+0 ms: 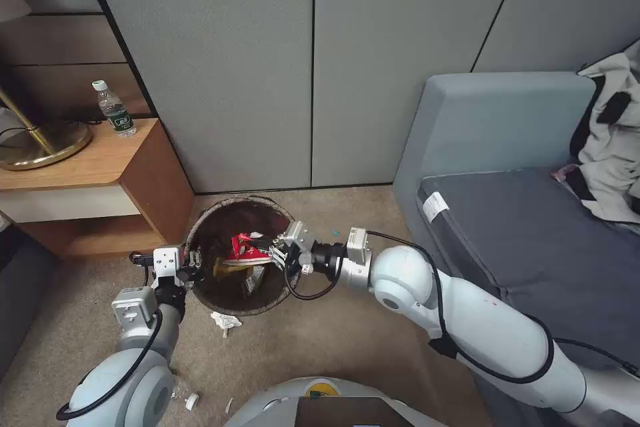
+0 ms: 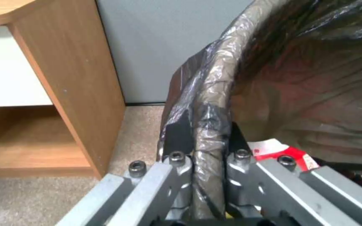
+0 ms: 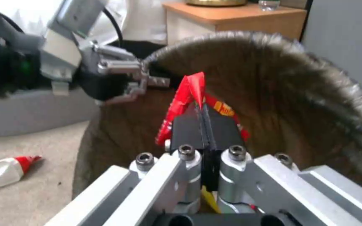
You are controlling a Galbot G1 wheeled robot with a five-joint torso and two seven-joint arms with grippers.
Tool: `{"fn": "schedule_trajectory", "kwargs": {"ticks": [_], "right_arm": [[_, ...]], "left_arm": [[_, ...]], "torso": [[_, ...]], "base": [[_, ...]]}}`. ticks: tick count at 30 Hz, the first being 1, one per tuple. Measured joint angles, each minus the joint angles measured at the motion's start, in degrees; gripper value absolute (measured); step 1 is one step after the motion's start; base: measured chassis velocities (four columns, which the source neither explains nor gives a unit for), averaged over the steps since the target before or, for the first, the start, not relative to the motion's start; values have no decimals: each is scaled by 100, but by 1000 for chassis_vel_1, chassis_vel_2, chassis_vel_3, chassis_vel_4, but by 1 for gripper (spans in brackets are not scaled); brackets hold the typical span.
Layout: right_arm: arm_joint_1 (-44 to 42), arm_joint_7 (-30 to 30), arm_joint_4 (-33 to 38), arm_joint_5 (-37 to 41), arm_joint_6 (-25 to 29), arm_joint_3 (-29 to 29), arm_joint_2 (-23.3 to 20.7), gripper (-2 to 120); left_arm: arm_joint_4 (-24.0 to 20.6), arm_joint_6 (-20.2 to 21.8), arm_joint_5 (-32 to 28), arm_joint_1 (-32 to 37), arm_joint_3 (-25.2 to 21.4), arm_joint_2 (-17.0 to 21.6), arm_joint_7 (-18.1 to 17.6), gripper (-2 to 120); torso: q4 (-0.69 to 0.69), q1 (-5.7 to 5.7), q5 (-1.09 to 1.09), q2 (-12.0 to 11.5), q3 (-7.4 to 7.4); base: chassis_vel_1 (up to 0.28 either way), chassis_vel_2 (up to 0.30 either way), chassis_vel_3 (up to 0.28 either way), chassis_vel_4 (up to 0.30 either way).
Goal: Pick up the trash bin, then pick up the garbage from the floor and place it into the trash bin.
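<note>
Red wrapper pinched flat between the right gripper's black pads, held over the mouth of the trash bin; not yet let go. Left gripper clamped tight on the bin's bag-covered rim, one finger inside, one outside, holding the bin up near the wooden side table. First step judged done: bin picked up and steadied. Second step partly done: red-and-white wrapper and yellowish scraps already lying inside the dark liner. Left to do: release of the red wrapper, then crumpled white tissue on the carpet just beside the bin, plus small white bits nearer the robot's base. Green-labelled bottle standing on the side table, not on the floor.
</note>
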Motion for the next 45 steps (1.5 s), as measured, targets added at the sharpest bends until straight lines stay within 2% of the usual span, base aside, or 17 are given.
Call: {"fn": "schedule_trajectory", "kwargs": {"ticks": [4,7,8,11,12,15,17,19,21,24,25,27,28,30,36,45], "right_arm": [[25,26,-116,-125,11,-14,68,5],[34,148,-150,-147,22,-1,91,19],[34,148,-150,-147,22,-1,91,19],[34,274,-138,-149,30,8,87,33],[34,274,-138,-149,30,8,87,33],[32,336,-82,-141,32,25,84,46],[32,346,-69,-138,32,31,85,49],[28,386,-10,-119,32,67,97,61],[26,415,35,-103,32,92,102,65],[1,524,243,5,32,252,94,81],[1,524,243,5,32,252,94,81],[-56,679,482,189,32,452,44,91],[-56,679,482,189,32,452,44,91],[-160,867,779,413,25,709,-36,98],[-553,1203,1262,530,193,1108,-235,100],[-1596,1818,1297,192,655,1722,-243,100]], "left_arm": [[-26,-1,-2,-1,1,-7,12,3],[-35,-3,-3,0,-1,-9,17,3],[-35,-3,-3,0,-1,-9,17,3],[-35,-6,-3,-6,4,-14,18,3],[-35,-6,-3,-6,4,-14,18,3],[-37,-7,-4,-7,9,-14,21,3],[-37,-7,-3,-7,8,-13,22,3],[-37,-8,-4,-5,3,-10,23,3],[-37,-8,-4,-4,2,-10,23,3],[-37,-14,-5,-4,-2,-14,23,3],[-37,-14,-5,-4,-2,-14,23,3],[-26,-21,-7,-11,-7,-21,23,3],[-26,-21,-7,-11,-7,-21,23,3],[-23,-25,-9,-14,-9,-27,23,3],[-17,-33,-12,-16,-12,-35,21,3],[-14,-40,-15,-23,-26,-66,12,3]], "torso": [[0,0,1,0,0],[0,0,0,0,0],[0,0,0,0,0],[0,0,0,0,0],[0,0,0,0,0],[0,0,1,0,0],[0,0,0,0,0],[0,0,1,0,0],[0,0,0,0,0],[0,0,1,0,0],[0,0,1,0,0],[0,0,1,0,0],[0,0,1,0,0],[0,0,1,0,0],[0,0,1,0,0],[-1,0,2,0,0]], "base": [[0,0,0,0],[0,0,0,0],[0,0,0,0],[0,0,0,0],[0,0,0,0],[0,0,0,0],[0,0,0,0],[0,0,0,0],[0,0,0,0],[0,0,0,0],[0,0,0,0],[0,0,0,0],[0,0,0,0],[0,0,0,0],[0,0,0,0],[0,0,0,0]]}}
